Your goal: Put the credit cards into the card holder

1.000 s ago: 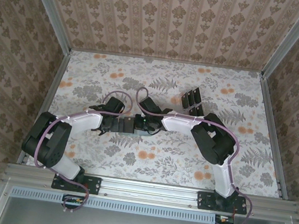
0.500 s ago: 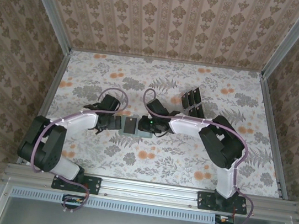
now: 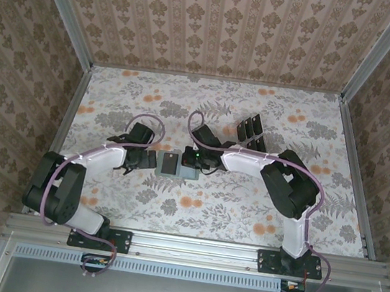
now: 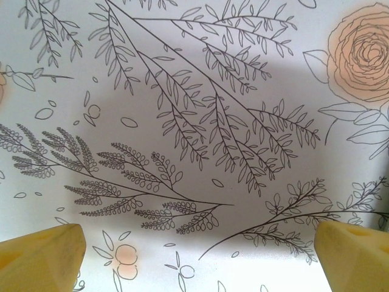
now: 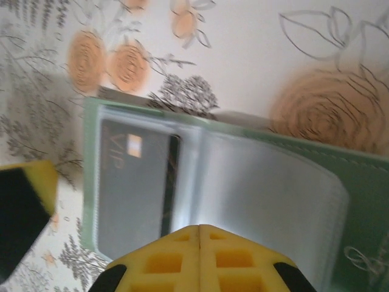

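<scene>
The card holder [image 3: 184,174] lies open on the flowered table, grey-green with clear inner sleeves [image 5: 267,182]. One black credit card [image 3: 169,163] sits in its left sleeve, with "VIP" and a chip showing [image 5: 130,188]. Other credit cards [image 3: 250,130] stand in a small dark group farther back on the right. My right gripper [image 3: 191,161] is shut and empty, its joined yellow fingertips [image 5: 199,234] hovering over the holder's middle. My left gripper [image 3: 151,159] is open just left of the holder, with its yellow fingertips [image 4: 42,255] far apart over bare tablecloth.
Wallpapered walls and a metal frame close in the table on three sides. One finger of the left gripper [image 5: 21,213] shows at the holder's left edge in the right wrist view. Bare cloth stretches in front of the holder and to the far right.
Both grippers have pulled back slightly from the card in the holder's left sleeve. The right gripper stayed shut. The left stayed open.
</scene>
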You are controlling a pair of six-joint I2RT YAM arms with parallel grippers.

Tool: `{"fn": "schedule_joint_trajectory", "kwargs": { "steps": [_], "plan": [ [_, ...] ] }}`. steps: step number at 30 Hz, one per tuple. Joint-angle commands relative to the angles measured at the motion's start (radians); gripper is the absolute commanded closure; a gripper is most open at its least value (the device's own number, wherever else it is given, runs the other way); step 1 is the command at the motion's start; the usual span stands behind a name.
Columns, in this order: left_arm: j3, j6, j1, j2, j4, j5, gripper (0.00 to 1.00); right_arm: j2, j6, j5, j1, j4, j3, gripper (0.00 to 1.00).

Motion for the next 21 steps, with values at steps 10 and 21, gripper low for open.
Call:
{"fn": "schedule_joint_trajectory", "kwargs": {
  "steps": [10, 21],
  "plan": [
    [-0.014, 0.006, 0.006, -0.029, -0.003, 0.035, 0.0, -0.033, 0.009, -0.007, 0.021, 0.004, 0.003, 0.87],
    [-0.03, 0.024, 0.025, -0.102, 0.143, 0.293, 0.0, -0.325, -0.003, 0.204, 0.016, -0.095, -0.201, 0.55]
  ]
}}
